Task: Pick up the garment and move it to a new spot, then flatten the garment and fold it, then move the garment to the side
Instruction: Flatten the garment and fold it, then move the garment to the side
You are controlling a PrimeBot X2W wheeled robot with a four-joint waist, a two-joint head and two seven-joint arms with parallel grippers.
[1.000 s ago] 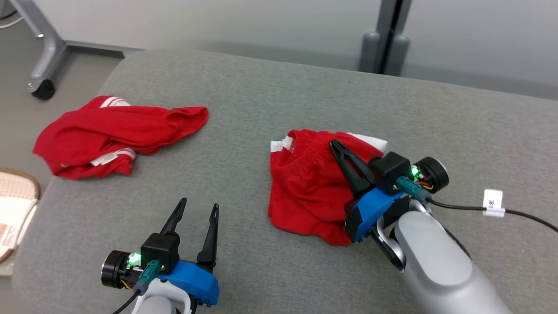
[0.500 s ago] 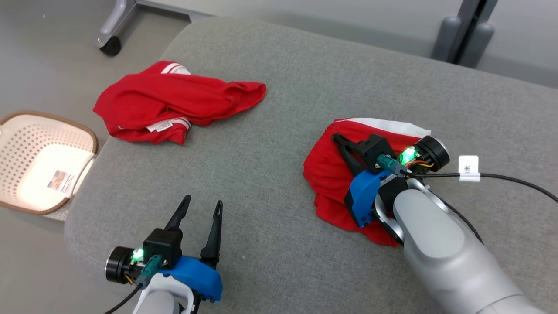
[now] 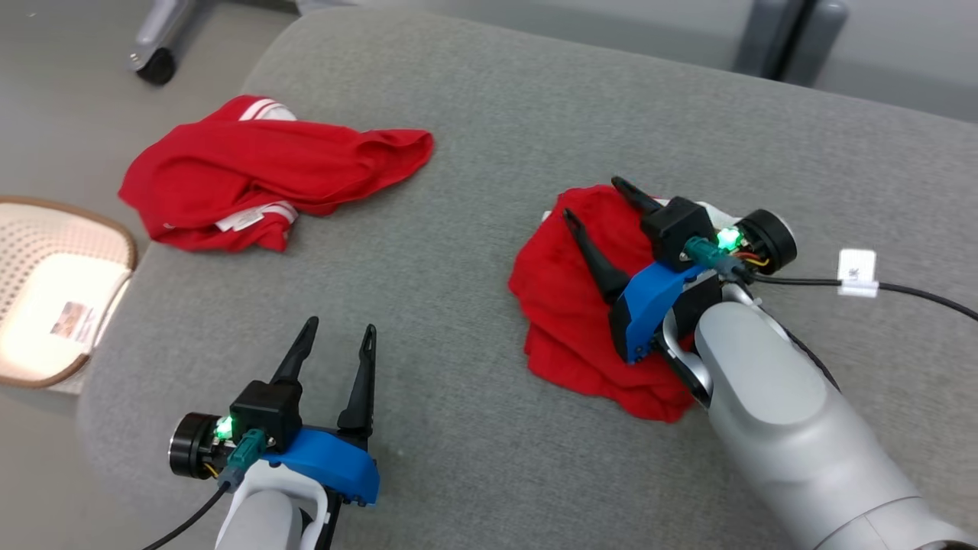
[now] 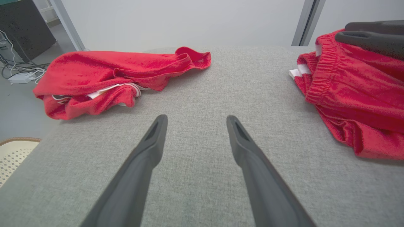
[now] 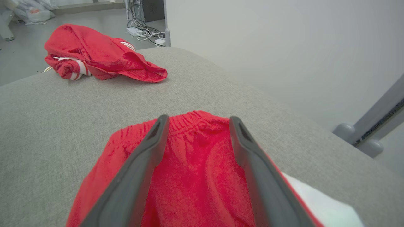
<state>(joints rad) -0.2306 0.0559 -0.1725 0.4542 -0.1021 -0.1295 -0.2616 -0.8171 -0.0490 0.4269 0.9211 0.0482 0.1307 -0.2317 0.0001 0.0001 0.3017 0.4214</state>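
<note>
Lying bunched and roughly folded on the right part of the grey padded surface [image 3: 458, 191], the red garment [image 3: 558, 321] sits directly below the right gripper [image 3: 594, 200]. That gripper's two dark fingers are spread wide apart and grip nothing; they stretch over the top of the cloth towards its far edge, and whether they press on the fabric or hang just above it cannot be told. In the right wrist view the gathered elastic waistband [image 5: 192, 119] runs across between the two fingertips, and a white part of the garment [image 5: 318, 201] shows on the right beyond the red. A black cable with a white tag [image 3: 857, 271] trails off to the right from the wrist. The left gripper [image 3: 341, 325] is at the near left over bare grey surface, its fingers parted and empty, well apart from both pieces of clothing. A second red garment [image 3: 252, 164], crumpled and with white stripes at its hems, lies at the far left of the surface, close to the edge. Off that left edge a pale perforated basket [image 3: 30, 252] with a brown rim stands on the floor.
</note>
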